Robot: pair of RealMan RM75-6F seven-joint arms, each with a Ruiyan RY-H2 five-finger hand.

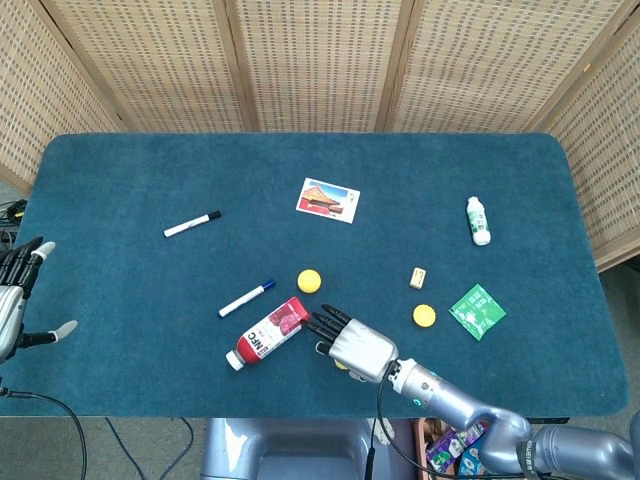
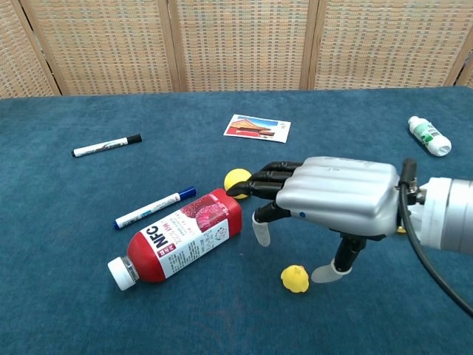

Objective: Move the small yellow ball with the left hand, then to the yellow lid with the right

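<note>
The small bumpy yellow ball (image 2: pixel 295 279) lies on the blue cloth near the front edge. My right hand (image 2: pixel 332 196) hovers just above it, fingers spread and holding nothing, its thumb tip just right of the ball. In the head view the right hand (image 1: pixel 350 343) covers the ball. The yellow lid (image 1: pixel 424 316) lies to the right of that hand; the chest view hides it behind the hand. My left hand (image 1: pixel 15 300) hangs open over the table's left edge, far from both.
A larger yellow ball (image 1: pixel 309 281) and a red NFC bottle (image 2: pixel 177 237) lie just left of the right hand's fingertips. Two markers (image 1: pixel 246 298) (image 1: pixel 192 224), a postcard (image 1: pixel 328 199), a beige block (image 1: pixel 418 277), a green packet (image 1: pixel 478 306) and a white bottle (image 1: pixel 478 220) are spread around.
</note>
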